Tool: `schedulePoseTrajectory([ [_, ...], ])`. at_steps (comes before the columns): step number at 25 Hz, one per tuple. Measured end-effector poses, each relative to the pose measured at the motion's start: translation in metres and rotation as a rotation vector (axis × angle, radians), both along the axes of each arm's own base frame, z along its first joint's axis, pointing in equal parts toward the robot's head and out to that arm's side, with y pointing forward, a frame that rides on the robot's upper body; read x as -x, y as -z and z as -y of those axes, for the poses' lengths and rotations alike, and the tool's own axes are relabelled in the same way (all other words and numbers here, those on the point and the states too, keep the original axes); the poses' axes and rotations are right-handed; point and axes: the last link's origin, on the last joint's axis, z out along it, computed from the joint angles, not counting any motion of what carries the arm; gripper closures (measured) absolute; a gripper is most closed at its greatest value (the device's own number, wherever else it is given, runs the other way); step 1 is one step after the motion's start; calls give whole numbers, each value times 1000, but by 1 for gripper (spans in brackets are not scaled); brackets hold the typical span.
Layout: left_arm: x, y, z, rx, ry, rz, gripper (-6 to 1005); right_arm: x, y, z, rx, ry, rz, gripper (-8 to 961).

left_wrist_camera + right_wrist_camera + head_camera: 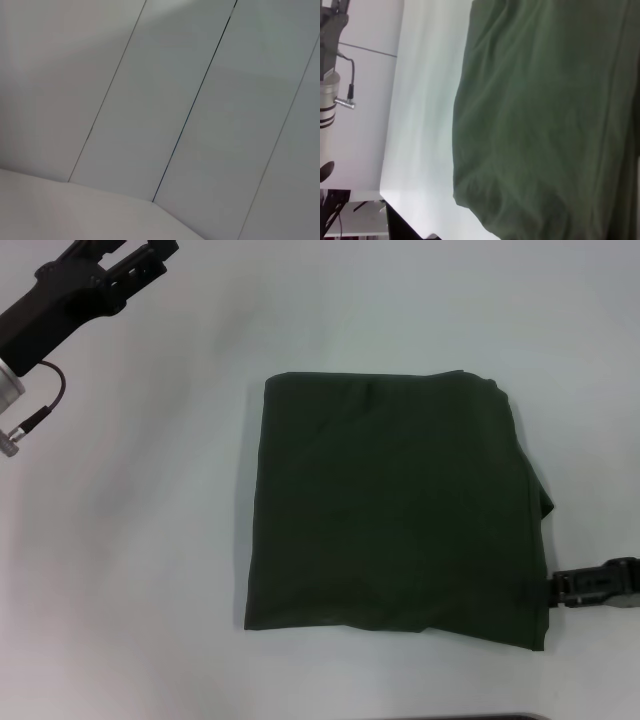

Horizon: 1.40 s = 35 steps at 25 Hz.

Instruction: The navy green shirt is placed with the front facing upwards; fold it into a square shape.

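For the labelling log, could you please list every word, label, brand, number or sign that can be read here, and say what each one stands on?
None can be read.
The navy green shirt lies folded into a rough square on the table, showing only plain fabric; no letters or tag face up.
The left gripper and right gripper show no markings.

Matt, softly creased cloth shirt [390, 510] on a smooth, seemingly matt white table [150, 540]
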Motion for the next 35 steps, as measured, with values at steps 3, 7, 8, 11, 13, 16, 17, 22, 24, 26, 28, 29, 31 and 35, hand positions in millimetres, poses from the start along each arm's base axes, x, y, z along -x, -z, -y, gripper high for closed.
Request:
schedulePoseTrajectory([
  [3,0,0,0,-1,1,-2,96,3,3,-4,-1,-5,1,341],
  [7,0,0,0,-1,1,-2,95,1,5,-7,-9,13,15,361],
  [8,1,0,0,-1,0,-2,95,1,5,-7,-12,18,18,367],
  [11,1,0,1,-1,-1,-2,95,0,5,-7,-14,23,22,451],
  [13,1,0,1,-2,-1,-3,95,0,6,-7,-10,22,23,530],
  [16,1,0,1,-2,-1,-3,95,2,9,-7,0,15,20,632],
  [17,1,0,1,-2,-1,-3,95,2,9,-7,3,13,19,656],
  [22,1,0,1,-2,0,-3,95,3,9,-6,5,4,17,775],
  [24,0,0,0,-2,1,-4,95,4,6,-6,0,-5,4,822],
  [26,0,0,0,-2,2,-4,95,6,3,-5,-11,-16,-14,862],
  [28,0,0,0,-2,3,-4,95,8,0,-6,-20,-27,-34,894],
  [29,0,0,0,-3,3,-4,95,10,-2,-6,-24,-33,-46,910],
  [31,-1,0,-1,-3,3,-5,95,12,-4,-8,-28,-43,-59,942],
  [35,-1,0,-1,-3,5,-5,95,18,-8,-11,-36,-68,-87,942],
])
